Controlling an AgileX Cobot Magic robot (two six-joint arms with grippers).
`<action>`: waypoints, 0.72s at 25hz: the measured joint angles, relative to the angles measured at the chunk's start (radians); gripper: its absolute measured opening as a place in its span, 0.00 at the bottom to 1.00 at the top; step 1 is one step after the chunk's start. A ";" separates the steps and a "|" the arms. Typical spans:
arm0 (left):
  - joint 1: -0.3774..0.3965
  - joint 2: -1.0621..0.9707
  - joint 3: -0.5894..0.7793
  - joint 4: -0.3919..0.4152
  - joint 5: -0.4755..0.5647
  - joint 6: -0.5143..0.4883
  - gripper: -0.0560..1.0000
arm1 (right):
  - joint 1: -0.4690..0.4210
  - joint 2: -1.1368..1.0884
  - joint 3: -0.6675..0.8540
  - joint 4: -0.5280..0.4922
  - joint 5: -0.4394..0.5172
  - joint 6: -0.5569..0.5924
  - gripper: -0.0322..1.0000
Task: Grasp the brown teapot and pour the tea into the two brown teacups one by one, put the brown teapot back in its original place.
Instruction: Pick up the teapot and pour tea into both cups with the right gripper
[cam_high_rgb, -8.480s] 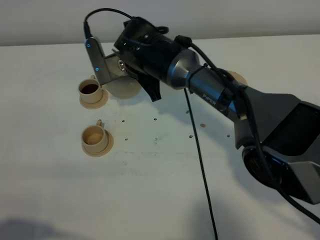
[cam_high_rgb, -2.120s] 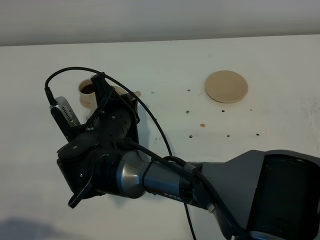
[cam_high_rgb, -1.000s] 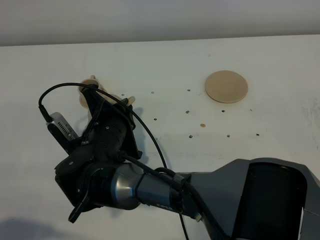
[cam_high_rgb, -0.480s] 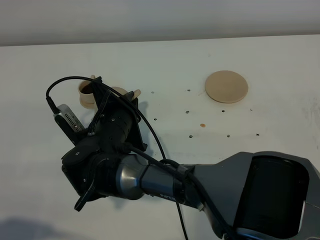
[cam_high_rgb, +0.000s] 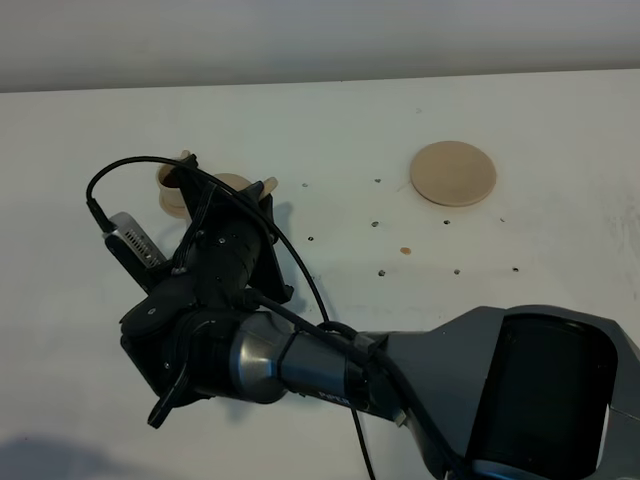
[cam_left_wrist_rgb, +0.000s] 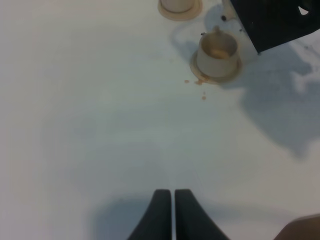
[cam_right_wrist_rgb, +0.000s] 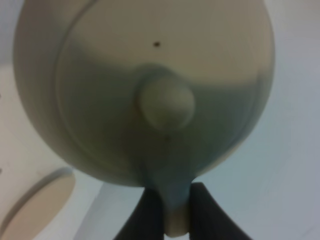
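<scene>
Risks, nearest first.

- Left gripper (cam_left_wrist_rgb: 173, 212) was closed on nothing, low over bare surface (cam_left_wrist_rgb: 90, 110) and well apart from the work. No hazard judged there.
- Near cup (cam_left_wrist_rgb: 217, 51) showed tan liquid inside, and drops (cam_left_wrist_rgb: 195, 82) lay on the surface just beside it. The pour looked prone to miss. A teapot tipped off-line or too fast would likely add more spill.
- Right gripper (cam_right_wrist_rgb: 172, 212) was clamped on the teapot (cam_right_wrist_rgb: 35, 90) by the handle (cam_right_wrist_rgb: 170, 197) alone, a straight stick between two narrow fingers (cam_right_wrist_rgb: 145, 215). Judged that the pot's weight, hanging beyond the grip, could twist it in the jaws and swing the spout (cam_high_rgb: 268, 184) off target.
- Knob (cam_right_wrist_rgb: 166, 102) faced the wrist camera, and nothing was seen holding the lid (cam_right_wrist_rgb: 150, 55). Tipped steeply, the lid might slide off onto a cup.
- Right arm (cam_high_rgb: 230, 340) covered the near cup in the high view and crowded the far cup (cam_high_rgb: 170, 193). A careless withdrawal could knock either over.
- Coaster (cam_high_rgb: 453, 173) lay far across the surface, well apart from the cups. The return carry would be long, possibly with a dripping spout.

Position.

- Teapot was held in the right gripper, handle between the fingers, body beyond the fingertips.
- In the high view only a tan part of it and the end of its handle showed past the arm, just beside the far cup.
- Whether the spout stood over a cup could not be told.
</scene>
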 joint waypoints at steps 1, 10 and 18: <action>0.000 0.000 0.000 0.000 0.000 0.000 0.04 | 0.000 0.000 0.000 -0.002 0.000 0.000 0.14; 0.000 0.000 0.000 0.000 0.000 0.000 0.04 | 0.000 0.000 0.000 -0.029 0.000 -0.026 0.14; 0.000 0.000 0.000 0.000 0.000 0.000 0.04 | 0.007 0.000 0.000 -0.044 0.000 -0.030 0.14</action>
